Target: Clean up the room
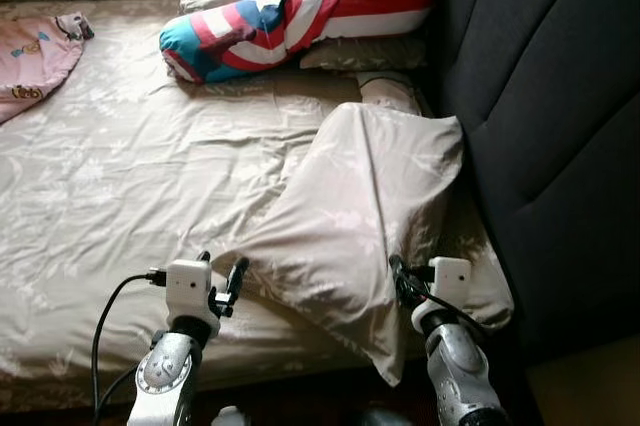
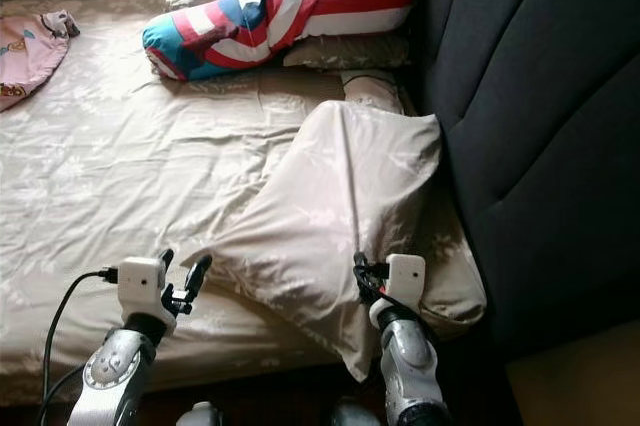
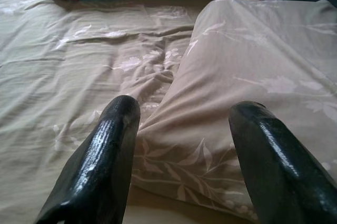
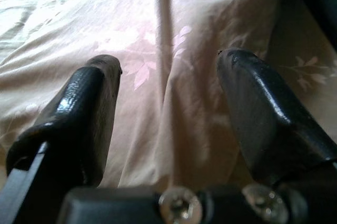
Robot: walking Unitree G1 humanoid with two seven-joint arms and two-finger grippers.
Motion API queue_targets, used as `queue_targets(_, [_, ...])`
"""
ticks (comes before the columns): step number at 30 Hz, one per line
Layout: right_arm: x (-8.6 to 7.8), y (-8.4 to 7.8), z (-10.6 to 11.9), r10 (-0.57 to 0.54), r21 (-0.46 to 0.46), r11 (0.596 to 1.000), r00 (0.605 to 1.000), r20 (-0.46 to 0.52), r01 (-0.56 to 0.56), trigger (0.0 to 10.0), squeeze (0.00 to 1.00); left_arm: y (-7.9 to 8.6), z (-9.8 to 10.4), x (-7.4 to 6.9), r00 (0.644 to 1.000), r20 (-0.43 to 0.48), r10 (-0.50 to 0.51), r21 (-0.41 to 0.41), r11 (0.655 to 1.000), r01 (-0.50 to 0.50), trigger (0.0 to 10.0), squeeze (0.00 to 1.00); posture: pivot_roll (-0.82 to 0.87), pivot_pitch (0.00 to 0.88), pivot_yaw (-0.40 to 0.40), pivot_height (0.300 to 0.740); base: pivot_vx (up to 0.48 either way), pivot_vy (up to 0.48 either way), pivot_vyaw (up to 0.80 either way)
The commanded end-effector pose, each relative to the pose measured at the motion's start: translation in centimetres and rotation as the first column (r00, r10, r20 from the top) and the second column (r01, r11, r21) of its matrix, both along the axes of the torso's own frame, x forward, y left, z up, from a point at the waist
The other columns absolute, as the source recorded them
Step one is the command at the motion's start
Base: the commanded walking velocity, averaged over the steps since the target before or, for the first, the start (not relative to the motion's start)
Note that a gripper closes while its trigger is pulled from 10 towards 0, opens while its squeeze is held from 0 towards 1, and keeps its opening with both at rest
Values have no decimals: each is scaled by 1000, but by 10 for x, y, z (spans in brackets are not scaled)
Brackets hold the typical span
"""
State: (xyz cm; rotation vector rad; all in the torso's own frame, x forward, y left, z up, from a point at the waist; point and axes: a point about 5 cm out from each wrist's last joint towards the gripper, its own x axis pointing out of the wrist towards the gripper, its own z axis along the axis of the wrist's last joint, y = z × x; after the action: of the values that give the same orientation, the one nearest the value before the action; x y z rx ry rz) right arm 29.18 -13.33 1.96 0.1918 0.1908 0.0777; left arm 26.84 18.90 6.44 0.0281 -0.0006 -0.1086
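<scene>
Beige pillow (image 1: 365,216) lies mid-frame on the bed sheet (image 1: 120,176), tilted, its right edge against the dark headboard (image 1: 545,96). Left gripper (image 1: 222,281), lower left, fingers spread, sits at the pillow's left corner. Right gripper (image 4: 168,113), lower centre-right, jaws spread over the pillow's lower edge. Striped bolster (image 1: 300,11) at top centre; pink cloth (image 1: 30,56) in the upper left.

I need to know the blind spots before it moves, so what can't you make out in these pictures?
- Pink cloth: cut off by the head views' left edge.
- Pillows behind the striped bolster: mostly hidden by it.
- Bed's near edge: partly covered by the beige pillow.
- Right gripper: one finger hidden behind the gripper's own body in the head views.
- Left gripper: whether it touches the pillow is unclear.
</scene>
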Motion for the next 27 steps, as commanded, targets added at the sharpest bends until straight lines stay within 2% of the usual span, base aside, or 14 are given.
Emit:
queue_targets(1, [-4, -1, -6, -3, 5, 1000, 1000, -28, 3, 10000, 0, 2, -5, -1, 999, -45, 15, -26, 1000, -16, 10000, 0, 41, 222, -55, 660, 0, 0, 0])
queue_targets(17, [-2, -6, -13, 21, 2, 1000, 996, -89, -21, 10000, 0, 3, -4, 1, 998, -62, 27, -40, 999, -29, 10000, 0, 43, 228, -60, 660, 0, 0, 0])
queue_targets(21, [-6, -5, -24, 26, -21, 999, 983, -180, -30, 10000, 0, 2, -4, 0, 998, -61, 18, -38, 999, -20, 10000, 0, 45, 230, -59, 660, 0, 0, 0])
queue_targets(27, [-12, -11, -31, 1, -3, 1000, 976, -219, -2, 10000, 0, 2, -3, 0, 998, -57, 17, -35, 999, -19, 10000, 0, 48, 235, -58, 660, 147, 0, 0])
